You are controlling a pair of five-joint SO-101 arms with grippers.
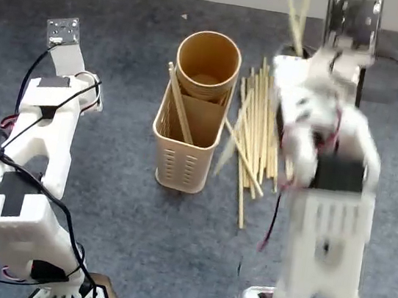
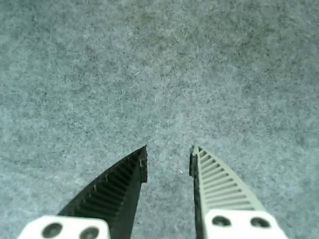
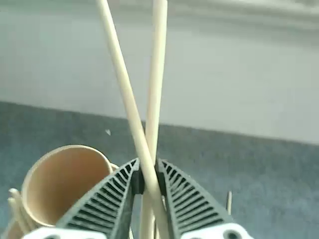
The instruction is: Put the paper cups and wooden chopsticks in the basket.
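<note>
A tan slotted basket (image 1: 182, 154) stands mid-carpet. A brown paper cup (image 1: 208, 63) sits in its far end, and two wooden chopsticks lean inside it. Several loose chopsticks (image 1: 255, 131) lie in a pile on the carpet just right of the basket. My right gripper (image 3: 148, 174) is raised above that pile and shut on two crossed chopsticks (image 3: 142, 89), which stick upward (image 1: 296, 14). In the right wrist view the paper cup (image 3: 65, 179) is beside the gripper. My left gripper (image 2: 168, 154) hangs open over bare grey carpet, holding nothing.
The left arm (image 1: 42, 127) is folded at the left of the carpet, well away from the basket. The right arm (image 1: 327, 189) covers part of the chopstick pile. A pale wall (image 3: 224, 74) borders the far edge of the carpet.
</note>
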